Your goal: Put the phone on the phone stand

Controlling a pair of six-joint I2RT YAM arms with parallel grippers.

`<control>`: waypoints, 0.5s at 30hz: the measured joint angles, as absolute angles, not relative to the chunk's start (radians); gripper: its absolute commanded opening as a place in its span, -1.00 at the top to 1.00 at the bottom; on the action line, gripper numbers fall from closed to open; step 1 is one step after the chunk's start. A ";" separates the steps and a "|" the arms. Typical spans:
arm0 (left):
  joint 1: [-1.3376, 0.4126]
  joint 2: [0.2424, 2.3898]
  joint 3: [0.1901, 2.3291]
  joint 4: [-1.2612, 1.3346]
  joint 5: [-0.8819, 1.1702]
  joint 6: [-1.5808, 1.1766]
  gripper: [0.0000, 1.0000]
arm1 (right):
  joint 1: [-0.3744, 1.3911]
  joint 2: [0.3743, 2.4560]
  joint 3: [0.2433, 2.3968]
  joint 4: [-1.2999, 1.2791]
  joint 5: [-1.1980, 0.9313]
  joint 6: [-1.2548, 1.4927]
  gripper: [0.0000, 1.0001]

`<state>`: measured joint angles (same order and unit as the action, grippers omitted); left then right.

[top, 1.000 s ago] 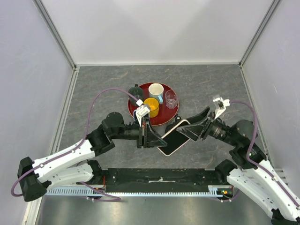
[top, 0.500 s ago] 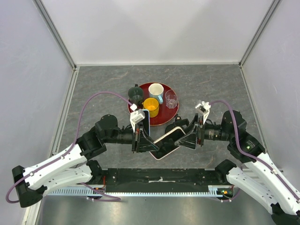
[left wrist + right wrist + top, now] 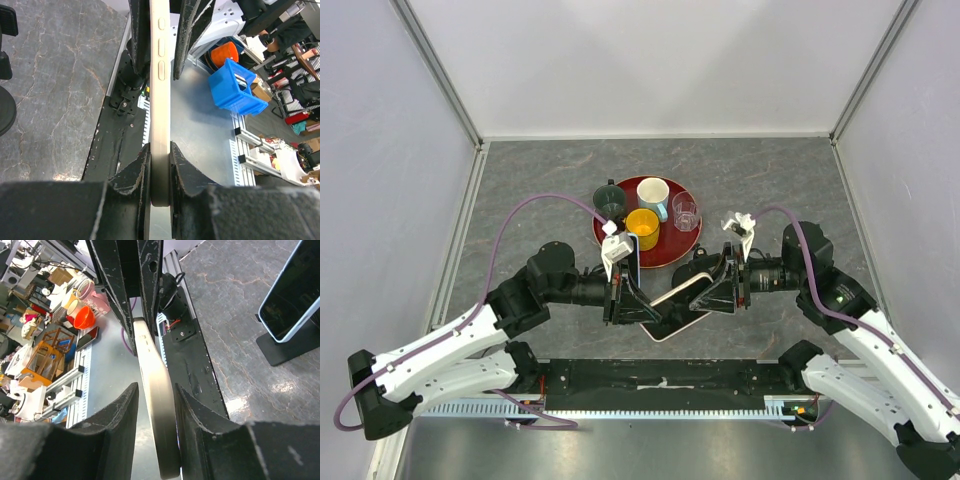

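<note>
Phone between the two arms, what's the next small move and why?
Probably close the right end effector on the phone: its fingers straddle it with slight gaps showing, while the left end effector is clamped on the other end.

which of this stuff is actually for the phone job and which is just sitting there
For the job: phone, left gripper clamping it, right gripper around it, black phone stand.
Lying about: second phone on another stand, red tray, dark cup, yellow cup, white mug, clear glass.
</note>
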<state>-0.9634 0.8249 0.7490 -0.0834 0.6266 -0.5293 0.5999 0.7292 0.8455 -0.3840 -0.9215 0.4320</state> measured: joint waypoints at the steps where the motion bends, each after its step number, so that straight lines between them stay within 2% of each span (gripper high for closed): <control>1: -0.963 0.825 0.749 -0.083 0.630 -0.529 0.96 | 0.600 0.733 0.848 -0.384 -0.927 0.429 0.19; 3: -0.963 0.825 0.749 -0.083 0.633 -0.529 0.96 | 0.600 0.736 0.852 -0.383 -0.941 0.421 0.23; 5: -0.963 0.826 0.749 -0.082 0.638 -0.529 0.96 | 0.600 0.740 0.853 -0.383 -0.952 0.414 0.36; 6: -0.963 0.827 0.749 -0.082 0.640 -0.527 0.96 | 0.600 0.742 0.853 -0.383 -0.957 0.413 0.48; 7: -0.963 0.828 0.749 -0.082 0.643 -0.524 0.96 | 0.600 0.746 0.853 -0.383 -0.965 0.408 0.82; 8: -0.963 0.829 0.749 -0.081 0.649 -0.522 0.96 | 0.600 0.748 0.853 -0.383 -0.973 0.404 1.00; 12: -0.961 0.832 0.752 -0.076 0.683 -0.506 0.96 | 0.600 0.742 0.853 -0.371 -1.009 0.395 1.00; 13: -0.961 0.833 0.752 -0.073 0.687 -0.503 0.79 | 0.600 0.737 0.853 -0.368 -1.008 0.395 1.00; 15: -0.962 0.842 0.765 -0.078 0.685 -0.492 0.30 | 0.601 0.718 0.849 -0.368 -0.995 0.396 1.00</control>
<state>-0.9615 0.8417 0.7647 -0.0784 0.6853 -0.4923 0.6014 0.7181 0.8494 -0.3676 -0.9951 0.3958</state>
